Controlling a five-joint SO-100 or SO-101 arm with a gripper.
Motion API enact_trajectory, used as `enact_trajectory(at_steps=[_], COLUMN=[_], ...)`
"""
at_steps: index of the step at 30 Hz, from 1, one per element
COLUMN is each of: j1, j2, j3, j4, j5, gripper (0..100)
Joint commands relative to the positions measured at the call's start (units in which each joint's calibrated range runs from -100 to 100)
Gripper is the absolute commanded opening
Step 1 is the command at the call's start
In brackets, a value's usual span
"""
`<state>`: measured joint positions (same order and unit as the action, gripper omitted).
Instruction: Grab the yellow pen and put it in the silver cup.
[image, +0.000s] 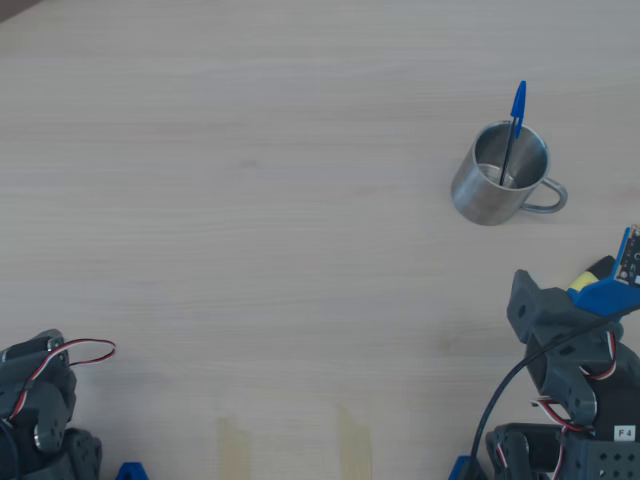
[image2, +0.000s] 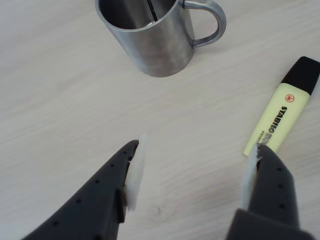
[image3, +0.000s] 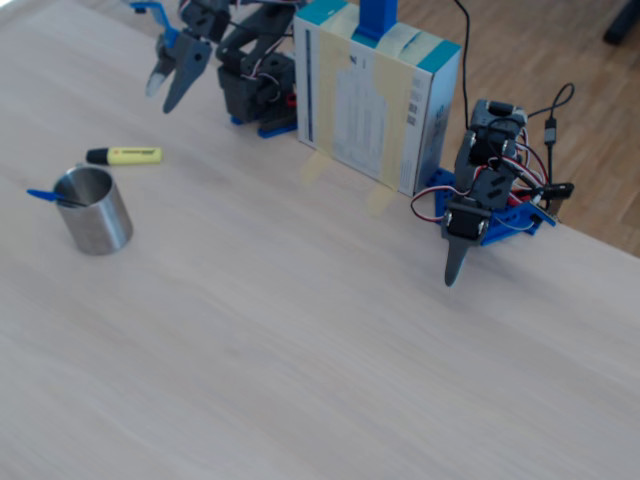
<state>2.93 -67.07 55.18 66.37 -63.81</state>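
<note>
While the gripper (image2: 192, 167) hangs above the table with its jaws part open and nothing between them, the yellow pen (image2: 281, 115) lies flat on the wood by the right fingertip in the wrist view, black cap pointing away. Silver cup (image2: 150, 35) stands upright nearby, apart from the pen, a blue ballpoint (image: 514, 128) leaning inside.

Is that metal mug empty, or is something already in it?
Not empty: a thin blue-capped pen stands slanted inside the silver cup, while the yellow pen lies outside on the table.
</note>
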Motion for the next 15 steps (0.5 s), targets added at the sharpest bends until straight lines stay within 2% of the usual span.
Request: enact_trajectory(at_steps=[1,15], j1=[1.6,8.8], j2=[5.2,20.9], j3=[-7.8,-27.0], j4=[0.0,0.1], j5=[-0.4,0.1], gripper=[31,33])
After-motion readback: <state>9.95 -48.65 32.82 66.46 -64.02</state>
